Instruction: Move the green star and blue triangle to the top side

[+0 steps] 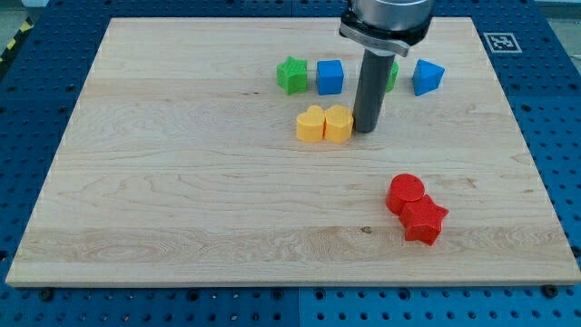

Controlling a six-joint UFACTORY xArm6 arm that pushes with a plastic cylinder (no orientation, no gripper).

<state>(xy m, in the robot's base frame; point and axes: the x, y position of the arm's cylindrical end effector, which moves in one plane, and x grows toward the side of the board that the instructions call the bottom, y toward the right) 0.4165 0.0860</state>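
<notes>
The green star (291, 74) lies near the view's top, left of centre, beside a blue cube (329, 77). The blue triangle (427, 77) lies at the same height further to the view's right. My tip (365, 130) rests on the board below and between them, just right of a yellow block (339, 123). It touches neither the star nor the triangle. Another green block (391, 76) is mostly hidden behind the rod.
Two yellow blocks, a heart (310, 124) and its neighbour, sit side by side left of my tip. A red cylinder (405, 193) and a red star (423, 221) touch each other at the view's lower right. The wooden board (182, 182) lies on a blue perforated table.
</notes>
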